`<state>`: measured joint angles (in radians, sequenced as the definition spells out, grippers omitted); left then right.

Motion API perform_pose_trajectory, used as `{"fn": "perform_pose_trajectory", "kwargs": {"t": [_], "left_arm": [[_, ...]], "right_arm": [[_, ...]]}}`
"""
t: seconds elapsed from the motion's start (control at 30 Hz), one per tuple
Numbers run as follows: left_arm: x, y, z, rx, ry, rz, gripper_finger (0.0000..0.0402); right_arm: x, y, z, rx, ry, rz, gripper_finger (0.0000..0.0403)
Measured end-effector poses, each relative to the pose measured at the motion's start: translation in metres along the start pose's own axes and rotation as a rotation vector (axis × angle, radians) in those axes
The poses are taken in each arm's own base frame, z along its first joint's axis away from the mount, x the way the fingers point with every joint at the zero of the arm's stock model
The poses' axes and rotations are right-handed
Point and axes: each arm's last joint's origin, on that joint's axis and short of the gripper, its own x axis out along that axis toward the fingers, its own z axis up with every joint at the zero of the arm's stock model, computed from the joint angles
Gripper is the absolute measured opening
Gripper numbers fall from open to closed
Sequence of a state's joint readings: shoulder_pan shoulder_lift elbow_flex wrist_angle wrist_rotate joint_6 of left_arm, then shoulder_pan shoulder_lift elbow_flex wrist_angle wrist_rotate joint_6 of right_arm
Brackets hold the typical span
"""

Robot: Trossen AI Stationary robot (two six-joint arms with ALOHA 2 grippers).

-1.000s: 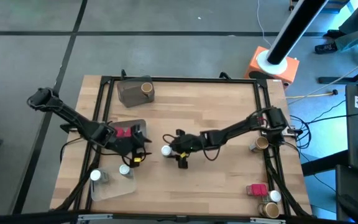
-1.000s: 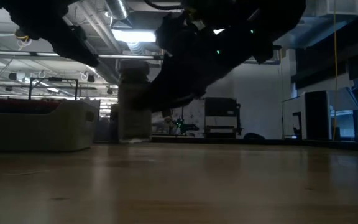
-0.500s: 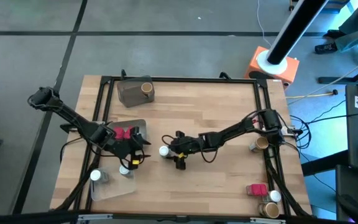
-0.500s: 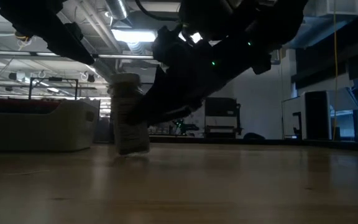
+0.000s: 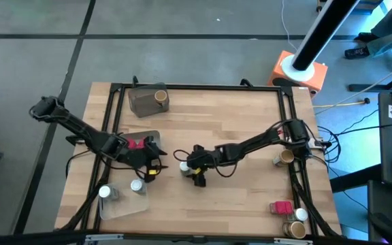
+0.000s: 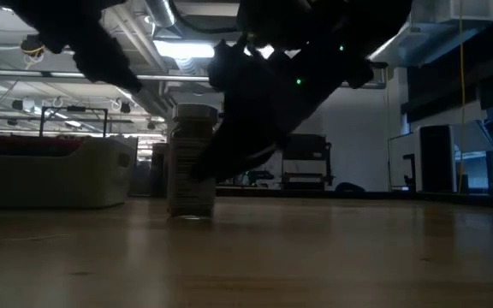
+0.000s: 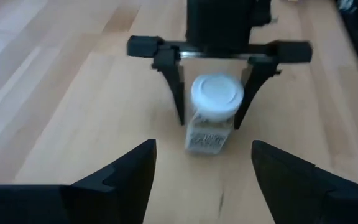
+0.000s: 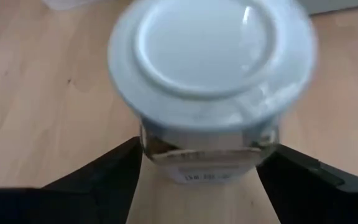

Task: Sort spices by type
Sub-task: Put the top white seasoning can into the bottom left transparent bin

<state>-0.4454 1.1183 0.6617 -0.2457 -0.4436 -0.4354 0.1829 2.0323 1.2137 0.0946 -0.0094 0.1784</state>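
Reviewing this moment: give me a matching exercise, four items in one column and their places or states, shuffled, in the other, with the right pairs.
Items
1. white-capped jar
2. right hand
3. left hand
4. tan-topped jar

Places or states
A. in the grey tray at the table's far edge
B. standing upright on the bare wood, mid-table
C. open, on the jar's left, pointing at it
D. fingers on either side of the jar, spread off its sides

Pairs: 1-B, 2-D, 3-C, 4-A
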Motion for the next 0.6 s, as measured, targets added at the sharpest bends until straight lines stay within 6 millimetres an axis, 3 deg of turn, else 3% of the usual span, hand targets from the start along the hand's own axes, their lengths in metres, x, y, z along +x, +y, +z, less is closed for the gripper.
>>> {"fn": "perform_pose_trajectory", "kwargs": {"t": [0.27, 0.6], "left_arm": [[0.034, -0.001, 0.008, 0.024, -0.019, -0.107, 0.0307], [0.076, -0.01, 0.02, 0.086, 0.056, -0.04, 0.0311]], "right_arm": [[-0.031, 0.001, 0.008, -0.003, 0.082, -0.059, 0.0303], [-0.041, 0.0, 0.004, 0.032, 0.159, -0.079, 0.0303]]}}
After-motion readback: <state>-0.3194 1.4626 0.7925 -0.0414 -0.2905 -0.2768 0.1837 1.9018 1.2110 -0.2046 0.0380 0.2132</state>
